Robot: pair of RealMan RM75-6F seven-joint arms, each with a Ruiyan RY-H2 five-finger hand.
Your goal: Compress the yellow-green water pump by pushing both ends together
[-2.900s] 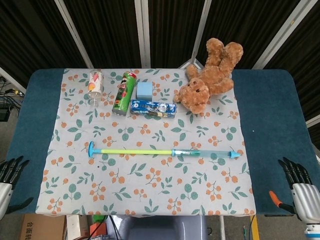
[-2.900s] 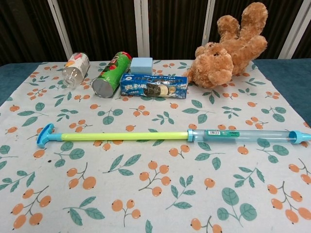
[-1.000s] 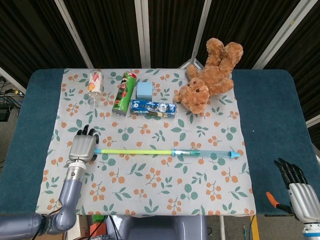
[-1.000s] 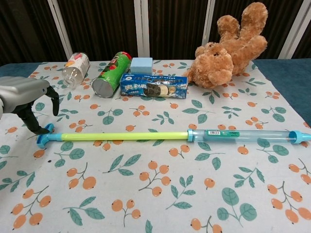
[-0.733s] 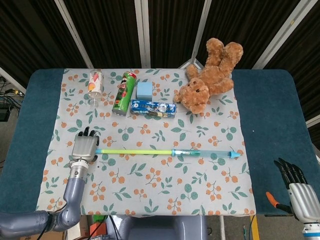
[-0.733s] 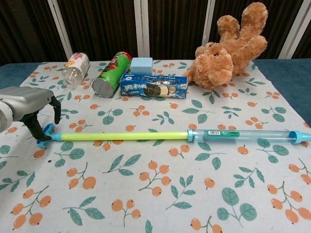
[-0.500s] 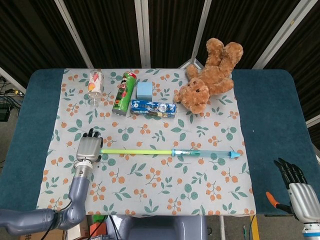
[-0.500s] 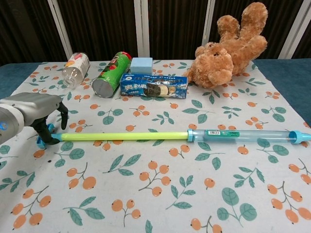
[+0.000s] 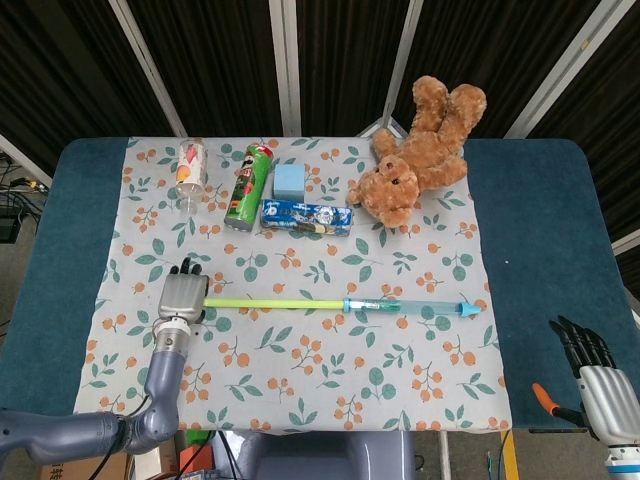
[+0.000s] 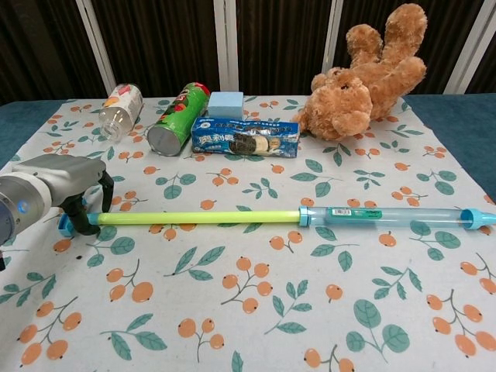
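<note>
The water pump (image 9: 275, 303) lies across the flowered cloth (image 9: 300, 380), its yellow-green rod pulled far out of the clear blue barrel (image 9: 400, 305), with the blue nozzle (image 9: 468, 310) at the right. My left hand (image 9: 183, 295) sits over the rod's left end. In the chest view the left hand (image 10: 66, 190) curls its fingers around the blue T-handle (image 10: 66, 225), and the rod (image 10: 201, 218) runs out between them. Off the table's near right corner, my right hand (image 9: 600, 385) hangs with fingers straight and apart, holding nothing, far from the nozzle (image 10: 484, 219).
Along the back lie a clear bottle (image 9: 189, 167), a green chips can (image 9: 248, 186), a light blue box (image 9: 289, 181), a blue cookie pack (image 9: 307, 216) and a brown teddy bear (image 9: 420, 150). The orange thing at my right hand is its own thumb tip.
My left hand has come down from the table's near left corner, slid right over the pump's handle and curled its fingers around it. The right hand has barely moved.
</note>
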